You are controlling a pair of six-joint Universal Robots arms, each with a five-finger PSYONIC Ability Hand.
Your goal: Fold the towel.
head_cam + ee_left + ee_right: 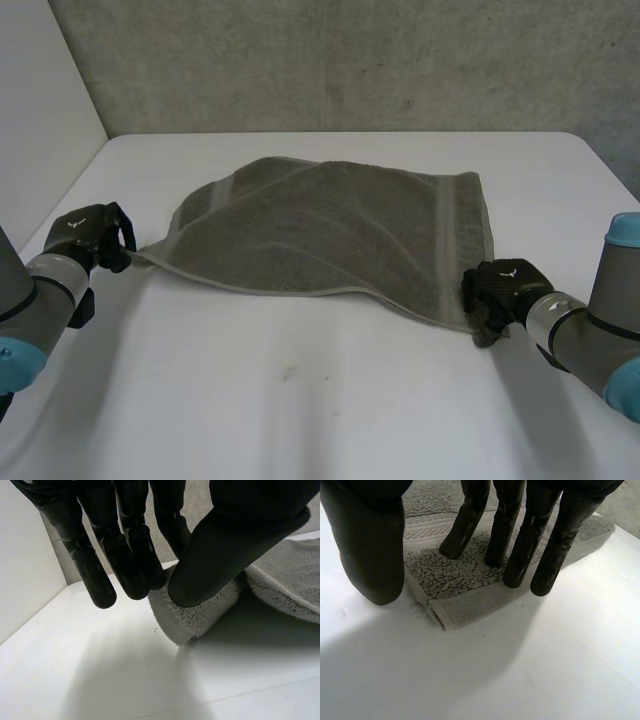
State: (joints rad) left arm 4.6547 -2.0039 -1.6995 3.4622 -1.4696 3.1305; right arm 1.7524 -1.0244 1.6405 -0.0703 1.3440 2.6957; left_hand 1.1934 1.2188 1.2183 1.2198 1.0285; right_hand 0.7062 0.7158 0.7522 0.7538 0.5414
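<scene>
A grey-brown towel (330, 225) lies spread on the white table (300, 400), its upper layer rumpled and lying slantwise over the lower one. My left hand (95, 235) is at the towel's left corner, which is drawn out into a point. In the left wrist view the thumb of the left hand (240, 540) presses that corner of the towel (187, 620) against the fingers. My right hand (497, 288) rests at the near right corner. There its fingers (520, 550) are straight, their tips on the towel (455, 575), with the thumb beside the corner's edge.
A grey concrete wall (350, 60) rises behind the table's far edge. A white panel (40, 110) stands at the left. Bare tabletop stretches in front of the towel, between my two arms.
</scene>
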